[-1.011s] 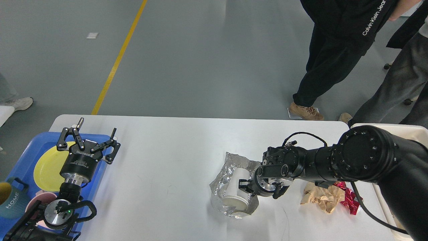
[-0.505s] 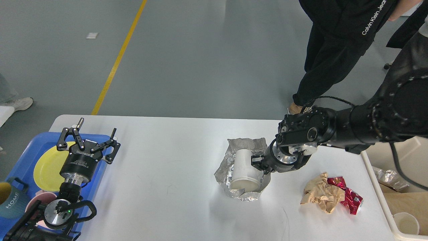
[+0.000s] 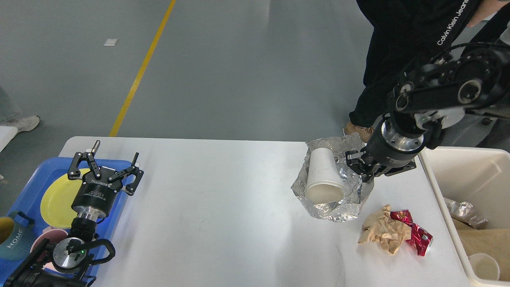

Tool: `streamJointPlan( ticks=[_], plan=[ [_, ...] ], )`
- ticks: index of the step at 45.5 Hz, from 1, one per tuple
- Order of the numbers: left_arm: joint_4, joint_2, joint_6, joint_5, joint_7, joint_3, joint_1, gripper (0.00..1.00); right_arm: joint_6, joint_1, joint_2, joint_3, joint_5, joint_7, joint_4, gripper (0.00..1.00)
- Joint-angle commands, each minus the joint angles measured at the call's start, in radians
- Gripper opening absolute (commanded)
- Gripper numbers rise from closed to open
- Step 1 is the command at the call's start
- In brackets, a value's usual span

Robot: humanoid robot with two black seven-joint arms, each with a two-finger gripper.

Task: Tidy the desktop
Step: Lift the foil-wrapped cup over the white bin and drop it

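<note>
Tray (image 3: 28, 181) sits at the desktop's (image 3: 207, 207) left edge; above it the left gripper (image 3: 104, 159) is spread wide, empty. Toward the right edge, the right gripper (image 3: 358, 163) pinches foil (image 3: 350, 195) cradling a cup (image 3: 323, 177). Bin (image 3: 470, 175) stands beyond.

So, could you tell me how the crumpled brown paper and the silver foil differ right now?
The brown paper lies on the desktop, untouched; the foil is pinched at its edge by the right gripper. The foil wraps a white paper cup; the brown paper holds nothing visible and touches a red wrapper. The foil is shiny, the paper matt. Both are crumpled.
</note>
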Motion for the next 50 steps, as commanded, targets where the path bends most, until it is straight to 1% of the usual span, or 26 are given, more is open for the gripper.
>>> streamJointPlan(
  ticks=[1,4,14,20,25,31,35,38,42,46,47,50],
  plan=[
    [0.001,0.001,0.0,0.0,0.0,0.0,0.0,0.97,0.081,0.133,-0.006,-0.118,0.005,0.098,0.046,0.0],
    [0.0,0.001,0.0,0.0,0.0,0.0,0.0,0.97,0.092,0.157,-0.009,-0.154,0.005,0.115,0.057,0.0],
    [0.0,-0.001,0.0,0.0,0.0,0.0,0.001,0.97,0.096,0.154,-0.072,-0.169,0.0,0.116,0.056,0.0],
    [0.0,-0.001,0.0,0.0,0.0,0.0,0.001,0.97,0.093,0.108,-0.181,-0.226,-0.035,0.115,0.037,0.0],
    [0.0,0.001,0.0,0.0,0.0,0.0,0.0,0.97,0.089,0.046,-0.277,-0.319,-0.093,0.115,-0.053,0.0],
    [0.0,-0.001,0.0,0.0,0.0,0.0,0.0,0.97,0.09,-0.095,-0.47,-0.335,-0.182,0.113,-0.229,0.0],
    [0.0,-0.001,0.0,0.0,0.0,0.002,0.0,0.97,0.089,-0.184,-0.595,-0.317,-0.25,0.115,-0.393,0.0],
    [0.0,-0.001,0.0,0.0,0.0,0.0,0.0,0.97,0.081,-0.284,-0.662,-0.277,-0.265,0.113,-0.507,0.0],
    [0.0,-0.001,0.0,0.0,0.0,0.0,0.001,0.97,0.058,-0.457,-0.69,-0.183,-0.265,0.113,-0.625,0.0],
    [0.0,0.001,0.0,0.0,0.0,0.0,0.001,0.97,-0.008,-0.65,-0.687,-0.065,-0.265,0.113,-0.713,0.0],
    [0.0,-0.001,0.0,0.0,0.0,0.0,0.0,0.97,-0.061,-0.751,-0.686,-0.004,-0.264,0.113,-0.749,0.0],
    [0.0,-0.001,0.0,0.0,0.0,0.0,0.001,0.97,-0.167,-0.904,-0.666,0.09,-0.258,0.113,-0.795,0.0]
  ],
)
